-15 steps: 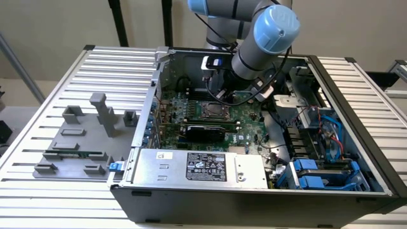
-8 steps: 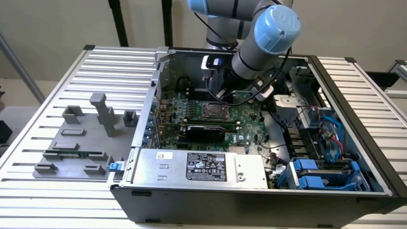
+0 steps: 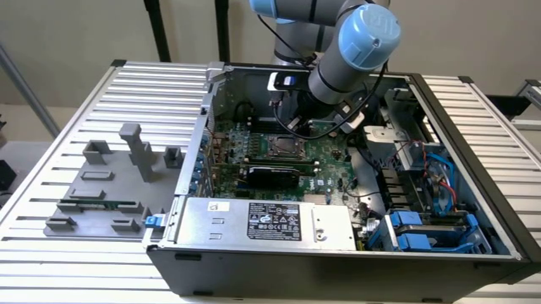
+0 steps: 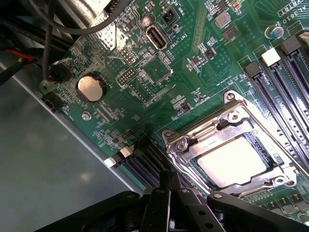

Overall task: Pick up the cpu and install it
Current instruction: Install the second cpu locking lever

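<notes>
Arm (image 3: 355,44) is reaching down into the open PC case (image 3: 338,266), wrist sitting over the motherboard (image 3: 279,158) near the back wall. Gripper (image 4: 170,191) is clenched, fingers (image 4: 159,203) pressed together with nothing between them, hovering just beside the socket (image 4: 231,145). The cpu (image 4: 231,162) is lying flat inside that socket, pale metal top facing up, framed by the shiny metal bracket around it; it's sitting apart from the fingers, not touching. Coin cell battery (image 4: 91,88) is showing further along the board, memory slots (image 4: 285,82) running beside the socket. Black card (image 3: 275,172) is sitting in the board below the socket, power supply (image 3: 270,221) at the front of the case. Grey fixture tray (image 3: 110,183) is resting on the table on the exterior view's left, holding a thin green memory stick (image 3: 108,204).
</notes>
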`<state>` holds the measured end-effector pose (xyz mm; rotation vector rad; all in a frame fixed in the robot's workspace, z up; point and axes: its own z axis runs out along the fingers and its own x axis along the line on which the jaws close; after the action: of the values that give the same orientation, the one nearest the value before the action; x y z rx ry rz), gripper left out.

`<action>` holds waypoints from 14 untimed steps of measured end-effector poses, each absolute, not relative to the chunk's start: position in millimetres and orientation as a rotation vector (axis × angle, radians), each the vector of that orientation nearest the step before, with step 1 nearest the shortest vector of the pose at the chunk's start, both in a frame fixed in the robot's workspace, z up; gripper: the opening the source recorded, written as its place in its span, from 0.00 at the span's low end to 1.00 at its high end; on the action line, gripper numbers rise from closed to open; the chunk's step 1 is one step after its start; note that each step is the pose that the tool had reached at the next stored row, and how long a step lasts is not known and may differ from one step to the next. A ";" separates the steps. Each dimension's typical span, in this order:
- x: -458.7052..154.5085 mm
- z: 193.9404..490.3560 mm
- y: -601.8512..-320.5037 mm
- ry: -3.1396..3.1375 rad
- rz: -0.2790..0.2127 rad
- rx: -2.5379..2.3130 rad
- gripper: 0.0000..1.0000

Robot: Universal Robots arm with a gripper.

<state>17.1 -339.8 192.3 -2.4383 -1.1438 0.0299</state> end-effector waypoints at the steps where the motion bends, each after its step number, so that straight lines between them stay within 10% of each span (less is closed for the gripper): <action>1: 17.1 192.3 -339.8 -1.144 0.030 -2.438 0.11; 14: 17.2 195.5 -342.5 -1.144 0.030 -2.438 0.11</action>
<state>17.2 -342.5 195.5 -2.4381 -1.1440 0.0300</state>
